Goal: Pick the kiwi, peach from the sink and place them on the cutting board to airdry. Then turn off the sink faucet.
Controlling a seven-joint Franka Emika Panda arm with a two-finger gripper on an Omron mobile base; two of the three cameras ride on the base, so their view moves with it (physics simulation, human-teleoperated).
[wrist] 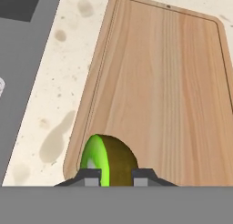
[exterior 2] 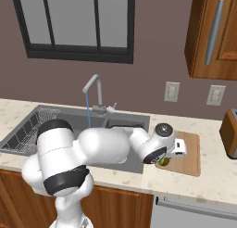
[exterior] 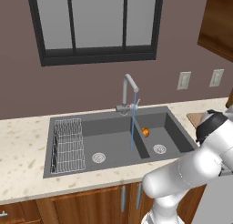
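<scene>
The gripper (wrist: 116, 176) is closed on the kiwi (wrist: 109, 160), holding it at the near corner of the board (wrist: 164, 91); it seems to touch the wood, though the angle is poor. The peach (exterior: 145, 132) sits in the sink (exterior: 179, 132) (right basin), and water runs from the faucet (exterior: 128, 92).
</scene>
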